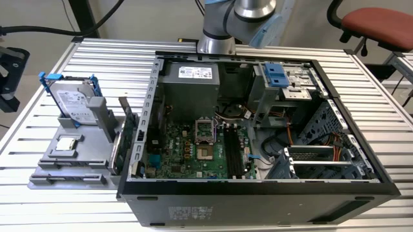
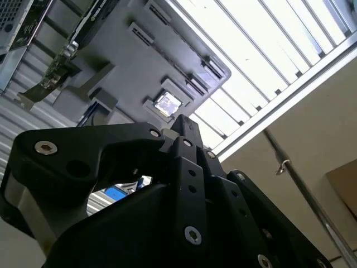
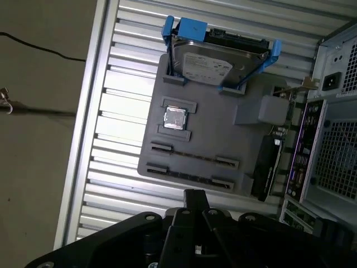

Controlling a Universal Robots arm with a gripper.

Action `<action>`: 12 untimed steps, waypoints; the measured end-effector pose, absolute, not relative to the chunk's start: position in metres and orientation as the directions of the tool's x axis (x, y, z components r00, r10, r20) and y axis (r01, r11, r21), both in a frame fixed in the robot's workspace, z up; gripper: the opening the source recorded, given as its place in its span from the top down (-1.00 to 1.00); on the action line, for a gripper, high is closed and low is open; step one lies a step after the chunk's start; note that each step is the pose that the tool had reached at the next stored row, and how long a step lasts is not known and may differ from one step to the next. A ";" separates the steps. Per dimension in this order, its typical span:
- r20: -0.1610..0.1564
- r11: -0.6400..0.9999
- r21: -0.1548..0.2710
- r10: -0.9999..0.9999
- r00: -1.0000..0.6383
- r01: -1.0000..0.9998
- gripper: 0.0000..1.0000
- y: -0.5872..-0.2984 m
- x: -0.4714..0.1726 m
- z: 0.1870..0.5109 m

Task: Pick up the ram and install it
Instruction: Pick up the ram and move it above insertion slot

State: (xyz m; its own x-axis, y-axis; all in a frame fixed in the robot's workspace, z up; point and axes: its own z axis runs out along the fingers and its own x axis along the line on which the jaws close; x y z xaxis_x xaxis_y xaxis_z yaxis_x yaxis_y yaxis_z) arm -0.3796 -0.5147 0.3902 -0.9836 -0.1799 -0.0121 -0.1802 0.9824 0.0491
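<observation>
The ram (image 3: 188, 158) is a thin dark strip standing on edge between two brackets of the grey holder (image 3: 212, 134), with a second similar strip (image 3: 187, 175) beside it. In both wrist views my black gripper (image 3: 194, 196) hangs well above the table, its fingers (image 2: 186, 127) meeting at one tip with nothing between them. Seen in the first wrist view, the tip lines up just off the holder's edge nearest the ram. The long black memory slots (image 1: 233, 152) lie on the motherboard inside the open computer case (image 1: 258, 188). The arm (image 1: 239, 19) rises behind the case.
The holder (image 1: 71, 159) sits at the exterior view's left of the case. It carries a silver hard drive with blue brackets (image 1: 71, 99), a small square chip (image 1: 66, 143) and a green card (image 1: 124, 140) standing against the case wall. A red chair (image 1: 377, 21) stands behind.
</observation>
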 end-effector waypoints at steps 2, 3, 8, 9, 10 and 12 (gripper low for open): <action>-0.012 0.982 0.049 -0.183 -0.983 -0.184 1.00 -0.515 -0.380 0.390; -0.012 0.981 0.049 -0.188 -0.982 -0.189 1.00 -0.515 -0.380 0.390; -0.012 0.971 0.049 -0.233 -0.973 -0.233 1.00 -0.514 -0.380 0.390; -0.012 0.968 0.049 -0.244 -0.970 -0.244 1.00 -0.514 -0.380 0.390; -0.012 0.966 0.049 -0.255 -0.967 -0.255 1.00 -0.514 -0.380 0.390; -0.012 0.960 0.049 -0.277 -0.961 -0.277 1.00 -0.514 -0.380 0.390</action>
State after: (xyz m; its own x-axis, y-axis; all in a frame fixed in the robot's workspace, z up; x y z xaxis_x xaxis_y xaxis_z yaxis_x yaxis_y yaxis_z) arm -0.3800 -0.5142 0.3902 -0.9609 -0.2765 -0.0121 -0.2768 0.9597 0.0491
